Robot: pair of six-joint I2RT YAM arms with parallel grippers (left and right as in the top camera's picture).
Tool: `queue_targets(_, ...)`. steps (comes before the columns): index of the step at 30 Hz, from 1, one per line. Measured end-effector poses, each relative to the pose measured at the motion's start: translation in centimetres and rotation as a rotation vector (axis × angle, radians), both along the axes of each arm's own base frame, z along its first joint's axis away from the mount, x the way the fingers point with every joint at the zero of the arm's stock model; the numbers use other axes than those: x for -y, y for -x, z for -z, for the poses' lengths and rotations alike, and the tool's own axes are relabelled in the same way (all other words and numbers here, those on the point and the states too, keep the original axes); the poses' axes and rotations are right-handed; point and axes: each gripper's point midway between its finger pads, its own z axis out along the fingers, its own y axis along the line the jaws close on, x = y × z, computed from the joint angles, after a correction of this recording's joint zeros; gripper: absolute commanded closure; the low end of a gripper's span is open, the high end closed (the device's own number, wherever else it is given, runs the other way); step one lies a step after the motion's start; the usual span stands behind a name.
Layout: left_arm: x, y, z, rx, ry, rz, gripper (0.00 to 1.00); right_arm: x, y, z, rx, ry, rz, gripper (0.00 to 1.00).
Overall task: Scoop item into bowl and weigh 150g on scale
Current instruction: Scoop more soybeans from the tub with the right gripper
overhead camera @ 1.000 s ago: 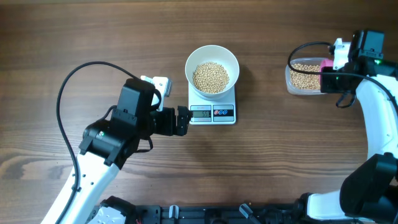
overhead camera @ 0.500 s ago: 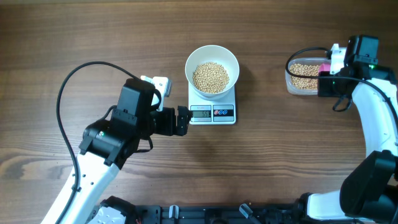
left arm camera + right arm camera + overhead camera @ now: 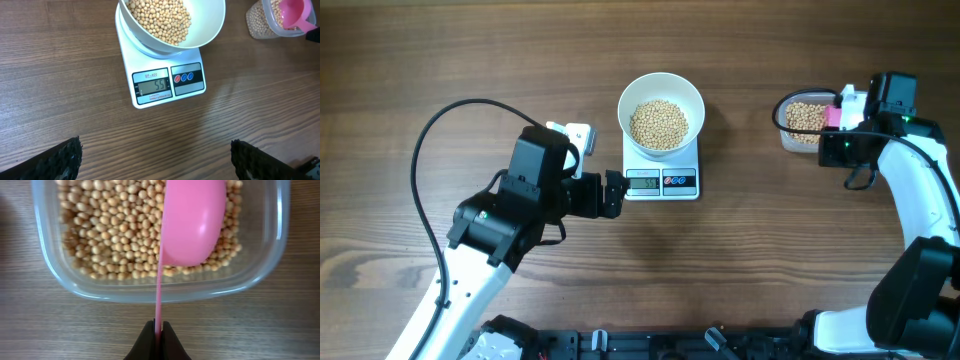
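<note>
- We see the deep round white bowl (image 3: 661,84) standing on the small flat white square scale (image 3: 662,182), near the middle of the brown wooden bench (image 3: 770,260).
- A heap of small round tan beans (image 3: 659,123) lies in the bowl's bottom, well below its rim.
- The scale's grey display (image 3: 153,86) shows dark digits, a 55 as far as we can read.
- The left pincer (image 3: 614,194) hangs just beside the scale's display edge, its jaws spread wide and holding nothing.
- The right pincer (image 3: 157,330) is closed on the thin handle of the small pink plastic scoop (image 3: 192,222).
- The scoop's cup sits over more beans in the clear rounded plastic tub (image 3: 170,292), well to the right of the scale.
</note>
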Motion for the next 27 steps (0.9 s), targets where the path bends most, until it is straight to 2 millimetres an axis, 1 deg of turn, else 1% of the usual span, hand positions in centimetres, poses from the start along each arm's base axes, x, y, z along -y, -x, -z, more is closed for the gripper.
queue_targets(6,0.0,0.0,0.0,0.000,0.000,0.000,0.00,-0.6,-0.1,0.0,0.005,-0.044,0.023,0.96)
queue_targets(12,0.0,0.0,0.0,0.000,0.000,0.000,0.00,-2.0,-0.6,-0.1,0.029,-0.151,0.016,0.96)
queue_targets(17,0.0,0.0,0.0,0.000,0.000,0.000,0.00,-1.8,-0.4,0.3,0.036,-0.203,0.034,0.96)
queue_targets(27,0.0,0.0,0.0,0.000,0.000,0.000,0.00,-1.7,-0.3,-0.4,0.085,-0.375,0.063,0.96)
